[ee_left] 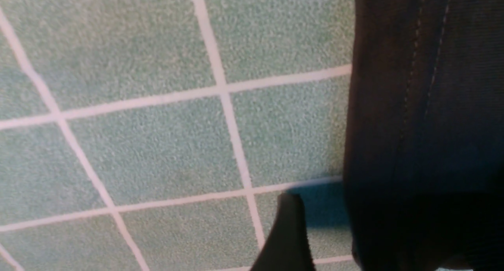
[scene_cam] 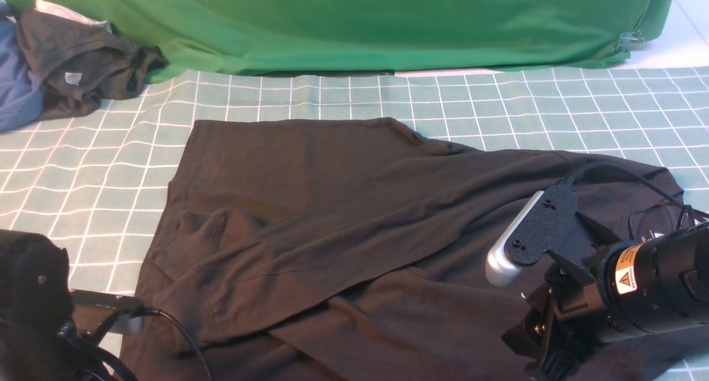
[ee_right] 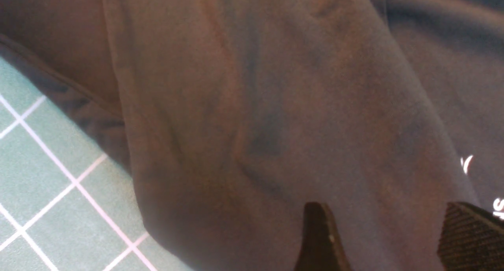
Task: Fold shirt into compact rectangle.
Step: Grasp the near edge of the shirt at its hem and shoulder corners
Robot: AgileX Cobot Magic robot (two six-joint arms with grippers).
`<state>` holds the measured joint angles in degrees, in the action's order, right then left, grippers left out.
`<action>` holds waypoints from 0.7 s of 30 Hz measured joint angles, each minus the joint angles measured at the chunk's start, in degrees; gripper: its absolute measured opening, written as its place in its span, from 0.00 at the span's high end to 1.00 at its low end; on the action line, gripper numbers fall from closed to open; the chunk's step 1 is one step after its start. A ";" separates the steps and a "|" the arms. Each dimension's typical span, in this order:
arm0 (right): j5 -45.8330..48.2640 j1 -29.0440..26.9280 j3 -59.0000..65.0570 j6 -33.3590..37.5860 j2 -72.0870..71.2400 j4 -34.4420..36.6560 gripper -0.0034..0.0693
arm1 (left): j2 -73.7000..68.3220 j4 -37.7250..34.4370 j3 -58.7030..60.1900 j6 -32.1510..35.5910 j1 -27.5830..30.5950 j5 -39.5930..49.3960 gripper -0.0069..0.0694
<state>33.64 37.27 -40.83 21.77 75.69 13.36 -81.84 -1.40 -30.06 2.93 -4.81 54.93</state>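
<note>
Black shirt [scene_cam: 343, 215] lies partly folded on checked cloth [scene_cam: 498, 104]. Right gripper [ee_right: 393, 239] hovers over it, jaws apart, empty. Left gripper [ee_left: 289, 235] sits just beside the shirt; its jaws are open.

Table was covered in a teal cloth with a white grid [scene_cam: 554, 109]. A big black shirt [scene_cam: 343, 215] was spread over the middle and near side. A smaller dark garment [scene_cam: 77, 65] was bunched up far left against a blue one [scene_cam: 16, 93], and a green sheet [scene_cam: 360, 21] ran along the back.
</note>
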 joint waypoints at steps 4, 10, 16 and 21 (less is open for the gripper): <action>-0.23 0.00 0.00 -0.07 0.00 0.00 0.42 | -1.59 -1.06 -0.12 -0.04 0.00 0.46 0.36; -0.23 0.00 0.00 -0.07 0.00 0.00 0.42 | -4.07 -1.78 -1.07 0.66 0.00 2.22 0.64; -0.23 0.00 0.00 -0.07 0.00 0.00 0.42 | -4.11 -3.59 -1.95 0.08 0.00 3.29 0.88; -0.10 0.00 0.00 0.01 0.00 -0.47 0.42 | 1.71 -2.53 -5.06 -2.93 0.00 8.05 0.89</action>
<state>33.54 37.27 -40.83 21.77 75.69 12.89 -80.13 -3.93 -35.12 0.00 -4.81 62.98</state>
